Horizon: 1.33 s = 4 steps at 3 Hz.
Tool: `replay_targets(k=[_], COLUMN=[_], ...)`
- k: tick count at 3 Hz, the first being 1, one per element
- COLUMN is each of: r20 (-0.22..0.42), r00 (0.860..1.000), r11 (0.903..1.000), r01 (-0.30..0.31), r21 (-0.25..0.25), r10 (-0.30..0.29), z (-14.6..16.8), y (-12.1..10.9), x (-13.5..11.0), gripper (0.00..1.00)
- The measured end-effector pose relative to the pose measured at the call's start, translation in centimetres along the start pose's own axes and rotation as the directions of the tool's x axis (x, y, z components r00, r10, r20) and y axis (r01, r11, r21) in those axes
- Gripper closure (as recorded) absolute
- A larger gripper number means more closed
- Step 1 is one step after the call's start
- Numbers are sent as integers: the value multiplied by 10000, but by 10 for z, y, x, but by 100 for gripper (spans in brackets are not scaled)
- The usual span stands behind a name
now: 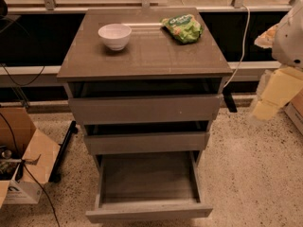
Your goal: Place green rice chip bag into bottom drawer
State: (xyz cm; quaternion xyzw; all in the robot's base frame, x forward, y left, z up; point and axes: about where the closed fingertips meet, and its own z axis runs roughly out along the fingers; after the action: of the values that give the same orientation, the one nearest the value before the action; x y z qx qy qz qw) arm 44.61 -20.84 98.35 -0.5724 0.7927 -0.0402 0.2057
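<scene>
green rice chip bag (182, 28) lies flat on the counter (142, 60), back right corner, nothing touching it. white bowl (115, 35) sits back left, well apart from the bag, not the target. bottom drawer (147, 183) is pulled out far past the others with its floor bare, so the drop zone looks ready. two upper drawers (144, 109) are only cracked open and stick out less, so they barely overhang it. gripper (272, 98) hangs off to the right of the counter, above its top, well apart from the bag. jaws: can't tell if spread or pressed together. my read: task is at the start, reach and grasp come first. risk: crinkly bag slips, or clips the upper drawer fronts on the way down.
</scene>
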Motion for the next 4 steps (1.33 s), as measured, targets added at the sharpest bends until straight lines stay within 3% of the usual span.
replay_targets(k=[1,2,3,4], r20=[1165,2343,3145,3314], r00=[9900,9623,9320,9257], r11=[9944,9807,9708,9686], r01=[-869,-1662,-2201,-2270], r21=[597,1034,953,1019], r10=[795,1384,1804,1821], z=[16,34,58,57], y=[-12,-49,-99,-111], x=[-21,-41,-53,-55], gripper=[0,0,0,0])
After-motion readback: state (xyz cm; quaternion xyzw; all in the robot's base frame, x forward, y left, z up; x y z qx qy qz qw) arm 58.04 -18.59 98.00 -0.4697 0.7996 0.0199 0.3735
